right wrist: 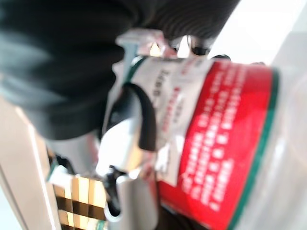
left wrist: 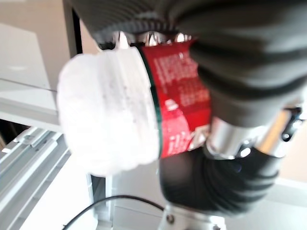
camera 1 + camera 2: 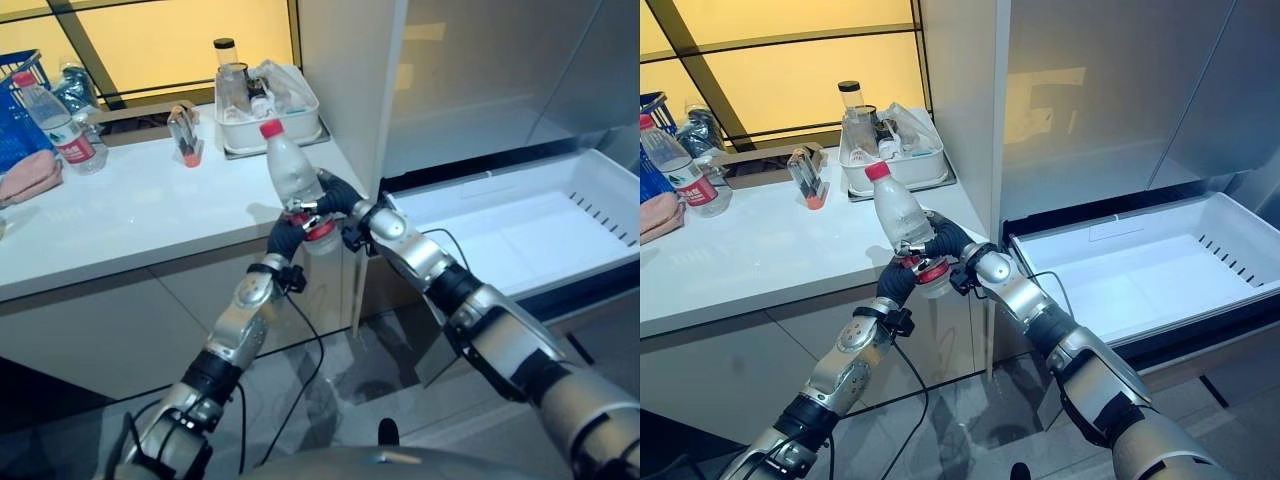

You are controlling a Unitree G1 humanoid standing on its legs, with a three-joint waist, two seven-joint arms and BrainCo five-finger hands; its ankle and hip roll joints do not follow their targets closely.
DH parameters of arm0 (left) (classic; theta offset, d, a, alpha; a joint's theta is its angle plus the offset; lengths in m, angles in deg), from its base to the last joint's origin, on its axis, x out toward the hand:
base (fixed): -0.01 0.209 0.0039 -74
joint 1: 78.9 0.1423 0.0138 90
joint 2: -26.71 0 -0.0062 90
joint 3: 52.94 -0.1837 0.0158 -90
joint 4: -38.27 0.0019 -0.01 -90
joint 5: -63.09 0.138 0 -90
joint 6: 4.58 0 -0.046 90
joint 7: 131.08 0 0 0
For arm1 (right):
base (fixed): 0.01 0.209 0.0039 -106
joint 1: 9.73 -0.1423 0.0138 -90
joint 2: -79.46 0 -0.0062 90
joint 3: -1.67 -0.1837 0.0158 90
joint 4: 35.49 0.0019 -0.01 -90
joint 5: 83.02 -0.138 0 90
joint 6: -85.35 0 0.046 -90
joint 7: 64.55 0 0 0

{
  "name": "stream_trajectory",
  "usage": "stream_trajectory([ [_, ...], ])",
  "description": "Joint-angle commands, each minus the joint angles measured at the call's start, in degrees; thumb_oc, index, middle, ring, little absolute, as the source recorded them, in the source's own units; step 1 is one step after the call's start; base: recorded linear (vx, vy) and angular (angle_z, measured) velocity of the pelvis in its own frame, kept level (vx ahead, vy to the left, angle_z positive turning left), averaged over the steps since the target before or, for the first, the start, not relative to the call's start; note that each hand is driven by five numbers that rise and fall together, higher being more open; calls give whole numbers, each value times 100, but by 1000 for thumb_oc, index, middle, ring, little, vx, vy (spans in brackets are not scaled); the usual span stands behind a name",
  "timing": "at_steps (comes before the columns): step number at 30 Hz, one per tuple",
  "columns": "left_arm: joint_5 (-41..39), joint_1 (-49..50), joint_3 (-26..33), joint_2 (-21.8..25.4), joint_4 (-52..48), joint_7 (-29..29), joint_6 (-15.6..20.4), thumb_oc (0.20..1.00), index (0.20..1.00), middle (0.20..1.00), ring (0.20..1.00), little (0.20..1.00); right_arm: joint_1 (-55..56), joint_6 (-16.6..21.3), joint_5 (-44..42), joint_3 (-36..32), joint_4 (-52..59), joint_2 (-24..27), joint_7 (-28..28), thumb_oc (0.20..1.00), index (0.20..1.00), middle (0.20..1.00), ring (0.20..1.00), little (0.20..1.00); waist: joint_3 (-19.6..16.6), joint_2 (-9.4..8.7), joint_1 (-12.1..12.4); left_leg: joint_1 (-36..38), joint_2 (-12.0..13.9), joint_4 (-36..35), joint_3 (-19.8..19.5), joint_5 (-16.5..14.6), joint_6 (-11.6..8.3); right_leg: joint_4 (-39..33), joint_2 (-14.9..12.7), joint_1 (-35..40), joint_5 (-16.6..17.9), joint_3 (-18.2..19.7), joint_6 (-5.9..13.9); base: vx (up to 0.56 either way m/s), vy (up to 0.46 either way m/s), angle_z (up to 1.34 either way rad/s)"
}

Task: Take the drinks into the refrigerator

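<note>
Both hands meet on a clear plastic water bottle with a red cap and red label (image 3: 291, 175), held tilted off the white surface's (image 3: 130, 220) front right corner. The left hand (image 3: 287, 237) and right hand (image 3: 338, 197) wrap their fingers around its lower half. A mistimed handover could drop it short of the open white refrigerator drawer (image 3: 520, 225).

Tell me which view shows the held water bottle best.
The right eye view: the bottle shows whole, red cap to base, tilted, gripped at its red label between the left hand and right hand. The left eye view shows much the same. Both wrist views catch just the label and lower body, close up.
</note>
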Motion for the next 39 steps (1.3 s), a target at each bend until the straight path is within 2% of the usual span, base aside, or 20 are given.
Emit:
stream_trajectory([
  [1, 226, -859, -785, -258, -1043, -459, 573, 200, 200, 200, 200, 200, -859, 158, 207, -262, -606, -132, -376, 200, 200, 200, 200, 200, -232, -187, 212, -477, -470, 104, -129, 3, 530, 508, -162, 502, -824, -153, 280, 0, 0, 0],
  [7, 189, -847, -796, -298, -1031, -452, 555, 200, 200, 200, 200, 200, -777, 165, 206, -321, -578, -129, -419, 200, 200, 200, 200, 200, -245, -184, 187, -461, -476, 82, -111, -3, 532, 488, -163, 506, -815, -146, 277, 0, 0, 0],
  [8, 171, -838, -796, -307, -1025, -450, 558, 275, 275, 275, 275, 275, -769, 170, 189, -338, -573, -127, -429, 200, 200, 200, 200, 200, -241, -185, 184, -458, -475, 80, -107, -2, 531, 482, -164, 510, -812, -150, 277, 0, 0, 0],
  [9, 147, -823, -784, -316, -1029, -435, 566, 454, 454, 454, 454, 454, -748, 174, 157, -361, -565, -122, -441, 200, 200, 200, 200, 200, -240, -184, 182, -456, -475, 77, -108, -1, 531, 470, -163, 519, -807, -142, 278, 0, 0, 0],
  [10, 132, -805, -768, -328, -1043, -422, 577, 944, 944, 944, 944, 944, -733, 181, 149, -374, -562, -116, -451, 200, 200, 200, 200, 200, -239, -185, 185, -452, -476, 77, -107, -2, 532, 469, -161, 523, -805, -136, 277, 0, 0, 0],
  [11, 137, -769, -741, -329, -1056, -411, 594, 1000, 1000, 1000, 1000, 1000, -717, 192, 124, -400, -559, -101, -466, 200, 200, 200, 200, 200, -242, -189, 191, -447, -476, 75, -105, -4, 531, 462, -160, 528, -804, -134, 275, 0, 0, 0],
  [17, 248, -552, -574, -282, -1107, -291, 655, 1000, 1000, 1000, 1000, 1000, -499, 280, -47, -632, -353, 129, -625, 200, 200, 200, 200, 200, -215, -206, 199, -454, -471, 72, -109, 6, 523, 430, -163, 537, -790, -141, 279, 0, 0, 0],
  [25, 441, 89, -258, 24, -1119, -441, 626, 1000, 1000, 1000, 1000, 1000, 79, 491, -296, -1297, 406, 918, -789, 200, 200, 200, 200, 200, -174, -220, 193, -491, -469, 77, -105, 4, 528, 420, -159, 494, -783, -144, 297, 2, -2, 1],
  [27, 491, 448, -140, 199, -1158, -600, 628, 1000, 1000, 1000, 1000, 1000, 301, 598, -395, -1610, 613, 1303, -842, 200, 200, 200, 200, 200, -152, -232, 183, -512, -473, 79, -111, 0, 530, 415, -154, 461, -781, -140, 306, 9, -5, 2],
  [39, 634, 1294, 154, 523, -1320, -912, 596, 1000, 1000, 1000, 1000, 1000, 880, 883, -899, -2574, 1227, 2273, -925, 200, 200, 200, 200, 200, -60, -259, 101, -659, -481, 98, -85, 69, 532, 441, -134, 290, -743, -100, 312, -9, -5, 0],
])
